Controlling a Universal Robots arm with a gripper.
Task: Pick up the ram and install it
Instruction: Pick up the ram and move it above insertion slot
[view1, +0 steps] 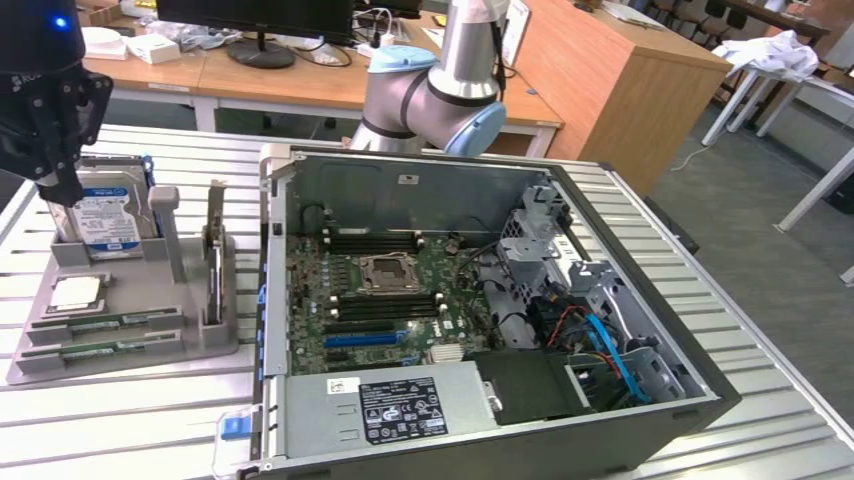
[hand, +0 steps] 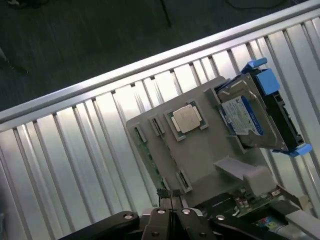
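Two green ram sticks (view1: 110, 322) stand on edge in the front slots of a grey holder (view1: 160, 345) at the exterior view's left. In the wrist view one ram stick (hand: 151, 162) shows as a thin green edge along the holder (hand: 205, 150). My gripper (view1: 60, 198) hangs above the holder's front part, in front of the hard drive, well above the ram. Its fingers (hand: 161, 216) are pressed together with nothing between them, so my gripper (hand: 170, 202) is shut and empty.
The holder also carries a blue-labelled hard drive (view1: 107, 215), a square CPU (view1: 76, 292) and an upright card (view1: 214, 260). An open computer case (view1: 627, 250) with its motherboard (view1: 387, 300) stands on the slatted table (view1: 134, 430) to the exterior view's right of the holder.
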